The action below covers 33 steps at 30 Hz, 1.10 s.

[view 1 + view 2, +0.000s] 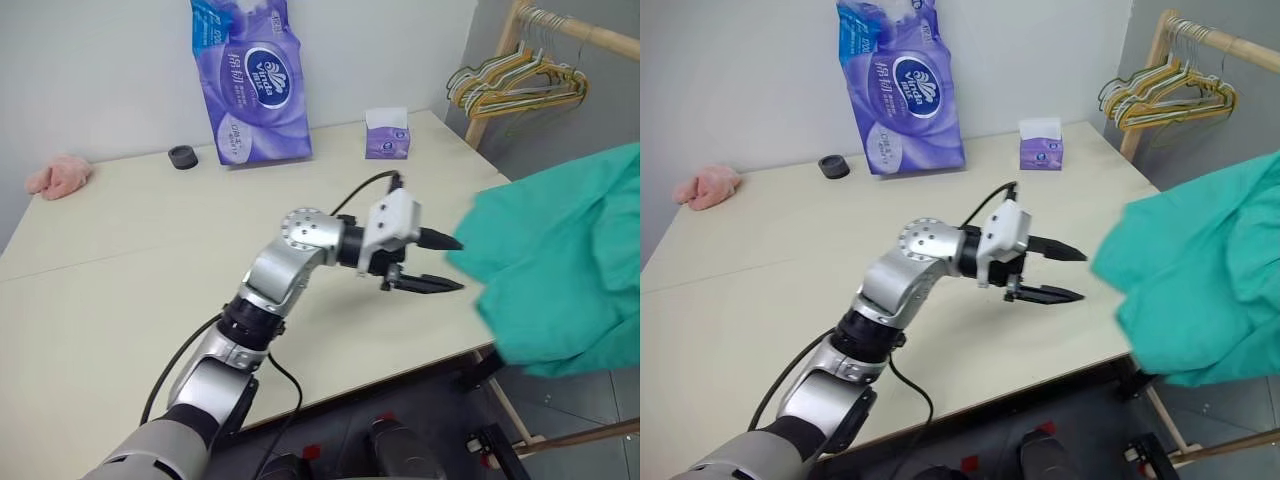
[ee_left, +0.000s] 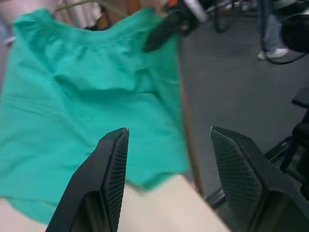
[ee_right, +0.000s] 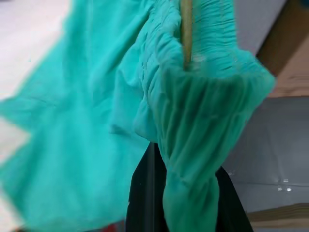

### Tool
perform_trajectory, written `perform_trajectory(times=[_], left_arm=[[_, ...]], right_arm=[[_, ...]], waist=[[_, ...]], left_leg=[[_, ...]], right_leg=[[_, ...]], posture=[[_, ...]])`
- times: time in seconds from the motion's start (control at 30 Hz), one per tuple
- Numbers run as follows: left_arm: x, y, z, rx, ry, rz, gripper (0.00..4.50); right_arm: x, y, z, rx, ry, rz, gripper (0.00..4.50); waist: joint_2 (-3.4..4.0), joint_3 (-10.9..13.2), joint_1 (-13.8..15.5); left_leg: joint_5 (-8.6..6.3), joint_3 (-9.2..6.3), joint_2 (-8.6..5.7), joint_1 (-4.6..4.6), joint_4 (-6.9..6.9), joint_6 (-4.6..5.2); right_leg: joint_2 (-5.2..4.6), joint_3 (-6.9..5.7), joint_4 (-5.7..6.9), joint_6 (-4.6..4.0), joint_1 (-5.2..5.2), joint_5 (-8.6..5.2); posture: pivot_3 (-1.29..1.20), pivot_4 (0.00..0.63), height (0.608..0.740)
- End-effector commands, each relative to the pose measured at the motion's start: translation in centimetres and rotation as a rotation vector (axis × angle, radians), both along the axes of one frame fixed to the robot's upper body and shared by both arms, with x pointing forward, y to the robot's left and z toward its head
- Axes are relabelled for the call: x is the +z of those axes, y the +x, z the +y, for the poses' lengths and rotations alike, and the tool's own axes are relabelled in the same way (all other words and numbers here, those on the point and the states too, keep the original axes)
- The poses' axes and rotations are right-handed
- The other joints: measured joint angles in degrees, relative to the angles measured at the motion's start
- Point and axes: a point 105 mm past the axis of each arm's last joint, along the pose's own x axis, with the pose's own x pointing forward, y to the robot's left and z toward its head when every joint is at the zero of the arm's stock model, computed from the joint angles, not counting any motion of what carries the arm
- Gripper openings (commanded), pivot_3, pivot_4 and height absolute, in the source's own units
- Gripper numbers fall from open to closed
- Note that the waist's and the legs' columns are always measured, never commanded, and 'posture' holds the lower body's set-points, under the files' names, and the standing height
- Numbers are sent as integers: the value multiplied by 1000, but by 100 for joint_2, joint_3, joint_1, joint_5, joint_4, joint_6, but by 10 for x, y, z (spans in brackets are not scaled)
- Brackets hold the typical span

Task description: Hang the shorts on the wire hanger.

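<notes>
Beyond the right edge of the cream table, the shorts hang off the surface with their gathered waistband pinched in the closed right gripper, a thin wire hanger against the fabric, while the left gripper points at them, fingers apart and empty.

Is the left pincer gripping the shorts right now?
No, the left pincer stands open with nothing between its fingers, just short of the teal shorts hanging off the table's right edge.
</notes>
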Motion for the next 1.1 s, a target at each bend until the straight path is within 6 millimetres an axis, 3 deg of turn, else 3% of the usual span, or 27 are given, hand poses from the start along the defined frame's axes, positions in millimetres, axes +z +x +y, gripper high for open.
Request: perform_trajectory(times=[0.03, 0.23, 0.47, 0.67, 0.93, 1.1], left_arm=[[16, 1, -14, -2, -32, -81, 2842], [26, -1, -39, -31, -39, -178, 2842], [44, -1, -62, -61, -79, -235, 2842], [60, -2, -77, -81, -118, -248, 2842], [70, -2, -88, -100, -139, -232, 2842], [75, -3, -93, -105, -159, -183, 2875]], right_arm=[[24, 3, -19, -76, 0, -35, 0], [42, 7, -54, -226, 70, -15, 0], [42, 16, -82, -324, 181, 19, 0], [40, 19, -95, -363, 250, 35, 0], [42, 28, -91, -320, 208, 38, 0], [48, 26, -96, -355, 175, 8, 1396]], waist=[[21, 25, -29], [74, 93, -35], [73, 210, -35], [87, 233, -50], [89, 233, -70], [91, 233, -81]], left_leg=[[-2, 1, 2, 1, 0, 4], [-5, 17, -1, 5, -6, 9], [-16, 96, -4, 43, -18, 29], [-33, 143, -24, 53, -17, 56], [-54, 167, -38, 51, -14, 93], [-61, 179, -40, 50, -12, 105]], right_leg=[[2, 1, 0, 0, 1, 0], [3, 16, -6, 7, 2, -4], [5, 93, -3, 24, 2, -14], [-16, 147, -6, 64, 0, -23], [-34, 156, -79, 124, 24, 10], [-41, 166, -90, 137, 24, 13]], posture=[[-408, 157, 740], [-392, 169, 740], [-366, 172, 740], [-353, 160, 740], [-352, 153, 740], [-356, 144, 740]])
